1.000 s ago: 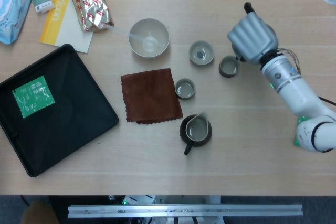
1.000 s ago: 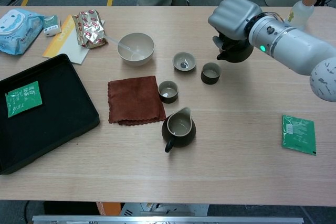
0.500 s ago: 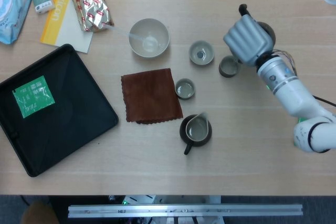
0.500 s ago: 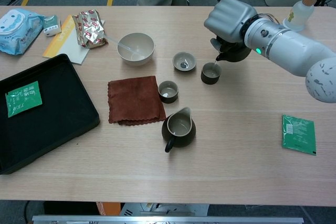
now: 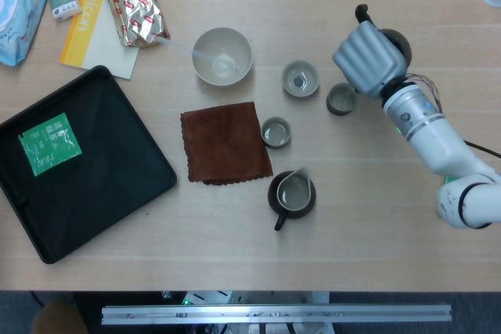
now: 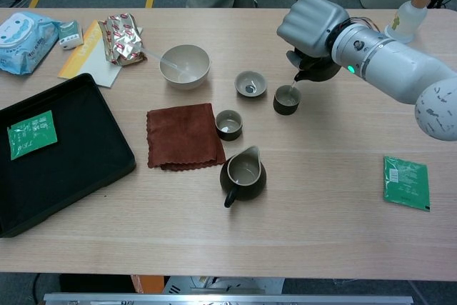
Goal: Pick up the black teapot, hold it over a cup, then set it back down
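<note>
The right hand [image 6: 312,23] is clenched around the black teapot [image 6: 314,69] in the upper right of the chest view, fingers wrapped over the top so only the pot's dark underside and spout show beneath them. The teapot is up off the table, tilted, its spout right above the rim of a dark cup [image 6: 285,99]. In the head view the same hand [image 5: 368,56] covers most of the teapot [image 5: 394,39], with the dark cup [image 5: 341,99] just to its lower left.

Left of that cup sits a pale cup [image 6: 250,84], and lower left again another small cup [image 6: 228,124], touching the edge of a brown cloth [image 6: 183,136]. Below them stands a dark pitcher [image 6: 243,172]. A cream bowl [image 6: 184,66] with a spoon in it sits toward the upper middle. A black tray [image 6: 64,162] fills the left side, a green packet [image 6: 31,133] lying in it. A second green packet [image 6: 406,182] lies at the lower right. The left hand is nowhere to be seen.
</note>
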You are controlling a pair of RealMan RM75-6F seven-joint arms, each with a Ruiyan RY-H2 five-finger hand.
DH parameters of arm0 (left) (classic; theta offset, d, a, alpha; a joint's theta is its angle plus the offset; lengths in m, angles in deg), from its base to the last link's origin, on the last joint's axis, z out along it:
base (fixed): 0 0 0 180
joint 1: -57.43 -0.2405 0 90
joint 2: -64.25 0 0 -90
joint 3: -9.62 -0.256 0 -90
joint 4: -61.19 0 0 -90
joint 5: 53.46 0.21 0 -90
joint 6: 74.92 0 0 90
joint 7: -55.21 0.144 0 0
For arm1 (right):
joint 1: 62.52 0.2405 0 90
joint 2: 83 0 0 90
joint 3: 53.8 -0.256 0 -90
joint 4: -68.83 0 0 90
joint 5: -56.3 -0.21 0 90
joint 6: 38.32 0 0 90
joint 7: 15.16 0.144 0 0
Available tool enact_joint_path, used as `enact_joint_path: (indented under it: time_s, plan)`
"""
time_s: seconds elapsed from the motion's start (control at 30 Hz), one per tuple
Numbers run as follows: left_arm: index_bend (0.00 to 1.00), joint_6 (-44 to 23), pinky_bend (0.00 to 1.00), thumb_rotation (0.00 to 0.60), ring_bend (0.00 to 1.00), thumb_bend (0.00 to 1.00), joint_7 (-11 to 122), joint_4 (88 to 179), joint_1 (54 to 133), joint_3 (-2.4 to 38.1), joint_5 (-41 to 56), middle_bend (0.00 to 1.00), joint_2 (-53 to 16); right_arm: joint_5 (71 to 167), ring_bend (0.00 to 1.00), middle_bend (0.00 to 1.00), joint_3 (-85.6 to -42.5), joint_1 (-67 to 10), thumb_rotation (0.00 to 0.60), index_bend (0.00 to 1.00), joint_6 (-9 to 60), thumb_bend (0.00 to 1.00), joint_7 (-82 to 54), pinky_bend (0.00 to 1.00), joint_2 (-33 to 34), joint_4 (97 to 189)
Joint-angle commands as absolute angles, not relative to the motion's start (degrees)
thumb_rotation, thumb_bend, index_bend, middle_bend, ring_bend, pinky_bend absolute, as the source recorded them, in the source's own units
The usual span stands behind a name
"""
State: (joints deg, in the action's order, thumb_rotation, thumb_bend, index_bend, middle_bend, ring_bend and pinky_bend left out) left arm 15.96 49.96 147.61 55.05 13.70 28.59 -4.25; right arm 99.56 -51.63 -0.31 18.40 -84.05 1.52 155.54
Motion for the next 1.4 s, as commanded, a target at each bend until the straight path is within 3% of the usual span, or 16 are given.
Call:
enact_joint_path:
  time_s: [0.03, 0.9, 1.4]
  plan:
    - [0.14, 15.9, 0.15, 0.600, 0.14, 0.39, 49.9, 147.5, 55.0, 13.7, 28.5, 0.20, -4.3, 99.4, 0.84, 0.86, -51.6, -0.3, 0.314, 1.00, 18.5, 0.54, -84.1, 0.23, 1.6, 155.7]
    - [0.14, 15.6, 0.15, 0.600, 0.14, 0.39, 50.9, 148.2, 55.2, 13.7, 28.8, 0.20, -4.2, 104.6, 0.83, 0.85, -54.2, -6.3, 0.317, 1.00, 19.7, 0.52, -68.7, 0.23, 0.8, 155.9]
    - [0.14, 14.6, 0.15, 0.600, 0.14, 0.39, 52.1, 149.4, 55.9, 13.5, 29.2, 0.20, -3.6, 106.6, 0.82, 0.83, -55.3, -13.5, 0.317, 1.00, 18.9, 0.51, -53.4, 0.23, -7.9, 163.8]
